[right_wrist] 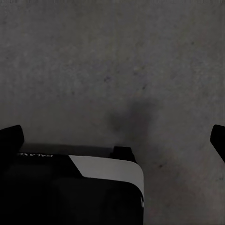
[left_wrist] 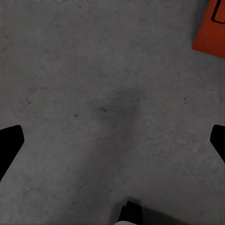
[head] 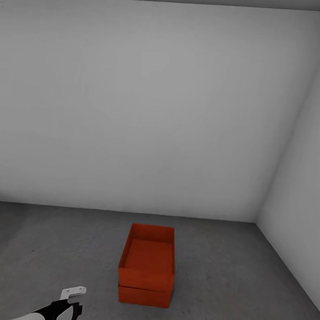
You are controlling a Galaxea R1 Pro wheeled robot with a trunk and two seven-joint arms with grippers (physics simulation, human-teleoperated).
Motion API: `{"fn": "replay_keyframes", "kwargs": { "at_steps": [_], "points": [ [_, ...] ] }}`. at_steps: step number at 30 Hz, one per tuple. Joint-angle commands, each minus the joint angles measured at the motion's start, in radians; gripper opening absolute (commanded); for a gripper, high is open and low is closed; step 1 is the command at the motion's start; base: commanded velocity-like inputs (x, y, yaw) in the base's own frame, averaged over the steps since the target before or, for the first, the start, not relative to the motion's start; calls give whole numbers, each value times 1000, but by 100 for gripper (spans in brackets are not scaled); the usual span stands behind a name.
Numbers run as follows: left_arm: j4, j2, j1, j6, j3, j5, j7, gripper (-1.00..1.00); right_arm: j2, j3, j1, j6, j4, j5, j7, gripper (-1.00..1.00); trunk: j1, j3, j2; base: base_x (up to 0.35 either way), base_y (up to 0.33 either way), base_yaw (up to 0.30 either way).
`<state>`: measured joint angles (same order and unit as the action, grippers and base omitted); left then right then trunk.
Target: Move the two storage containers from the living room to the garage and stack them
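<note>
My left gripper (head: 74, 295) hangs spread wide and empty beside the stacked containers (head: 147, 265); my right gripper (right_wrist: 112, 136) is equally wide. The stack sits on the garage floor (head: 228, 279), so I judge the task done.

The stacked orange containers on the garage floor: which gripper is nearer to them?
Left. The left gripper hangs open beside the stacked containers, whose corner appears in its wrist view. The right gripper faces bare floor, no container in sight.

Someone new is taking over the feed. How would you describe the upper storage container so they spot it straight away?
Look at the dark concrete floor in front of the white-grey back wall, well left of the right corner. An orange-red stack stands there; the upper container is the open-topped box with its inside showing, unlike the lower container, of which a thin band shows beneath.
</note>
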<state>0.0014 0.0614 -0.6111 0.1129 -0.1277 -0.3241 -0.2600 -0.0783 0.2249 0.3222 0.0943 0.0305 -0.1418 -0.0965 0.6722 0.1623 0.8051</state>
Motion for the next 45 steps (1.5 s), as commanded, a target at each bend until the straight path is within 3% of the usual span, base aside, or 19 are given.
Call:
{"fn": "replay_keyframes", "kwargs": {
  "at_steps": [1,14,19,23,26,30,45],
  "points": [
    [0,0,-1,4,-8,-7,-2,100,0,9,1,6,3,-11,-2,100,0,0,1,0,0,0],
    [-1,-2,-1,3,-8,-5,-2,100,-1,10,1,8,3,-10,-5,100,0,-11,1,0,0,0],
    [0,-22,7,14,-7,-8,-3,100,-1,10,1,9,2,-8,-8,100,0,-11,1,0,0,0],
    [0,-29,95,10,-7,-8,-2,100,-1,10,1,7,3,-7,-9,100,0,-11,1,0,0,0],
    [-1,-30,208,-10,-6,-8,0,100,-1,10,1,6,3,-7,-9,100,0,-11,1,0,0,0],
    [-1,-27,276,-67,-6,-9,2,100,-1,10,1,6,3,-6,-6,100,0,-11,1,0,0,0],
    [-1,-23,302,-116,-6,-26,1,100,0,10,1,5,3,-5,0,100,0,-11,1,0,0,0]
  ]
}}
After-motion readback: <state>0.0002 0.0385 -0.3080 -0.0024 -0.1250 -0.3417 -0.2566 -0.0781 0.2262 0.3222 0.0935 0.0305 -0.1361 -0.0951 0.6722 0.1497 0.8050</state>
